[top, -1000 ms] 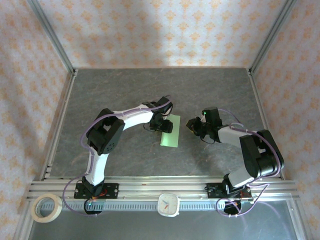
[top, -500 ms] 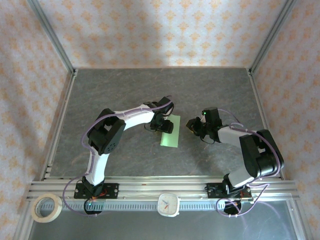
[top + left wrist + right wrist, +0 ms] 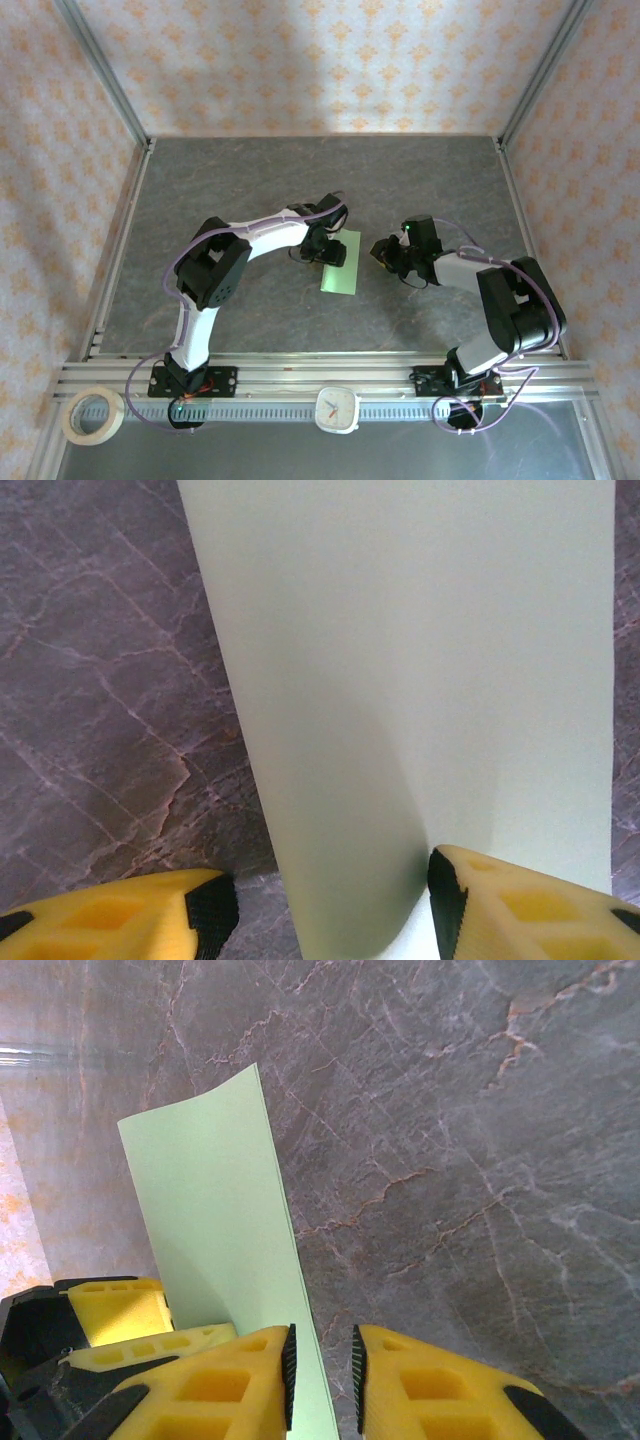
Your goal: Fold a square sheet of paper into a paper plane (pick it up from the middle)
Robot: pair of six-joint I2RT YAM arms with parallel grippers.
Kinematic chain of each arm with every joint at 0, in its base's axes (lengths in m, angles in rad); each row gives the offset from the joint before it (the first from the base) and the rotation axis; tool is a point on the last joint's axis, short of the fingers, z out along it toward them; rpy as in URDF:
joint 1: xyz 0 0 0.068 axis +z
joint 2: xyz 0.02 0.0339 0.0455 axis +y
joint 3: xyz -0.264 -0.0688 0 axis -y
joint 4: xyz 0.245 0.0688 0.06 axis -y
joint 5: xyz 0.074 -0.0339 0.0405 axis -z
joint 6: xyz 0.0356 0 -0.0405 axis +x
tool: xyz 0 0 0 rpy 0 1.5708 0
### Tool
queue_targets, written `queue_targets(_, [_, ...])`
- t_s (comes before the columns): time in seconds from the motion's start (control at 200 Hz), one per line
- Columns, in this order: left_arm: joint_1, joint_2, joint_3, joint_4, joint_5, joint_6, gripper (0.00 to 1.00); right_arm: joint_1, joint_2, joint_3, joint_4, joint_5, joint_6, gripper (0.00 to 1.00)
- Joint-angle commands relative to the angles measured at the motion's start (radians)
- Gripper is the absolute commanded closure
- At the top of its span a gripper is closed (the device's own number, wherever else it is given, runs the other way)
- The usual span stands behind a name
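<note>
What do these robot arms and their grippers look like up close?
The left arm and right arm have white tube-like links and chunky black joints, bolted to a silver rail. Thin purple cables loop along them, and a small green light glows on the right one. The left gripper and right gripper each have two yellow fingers with hollow pockets and black pads.

Pale green sheet, grey marbled table
</note>
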Motion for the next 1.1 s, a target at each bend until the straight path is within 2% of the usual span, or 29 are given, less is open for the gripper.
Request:
queue_targets(0.0, [-0.001, 0.151, -0.055, 0.079, -0.042, 0.002, 0.41, 0.005, 0.009, 0.007, 0.024, -0.006, 0.002, 0.76])
queue_targets(1.091, [-0.001, 0.159, -0.060, 0.086, -0.044, 0.017, 0.40, 0.042, 0.024, 0.009, 0.059, -0.003, 0.017, 0.76])
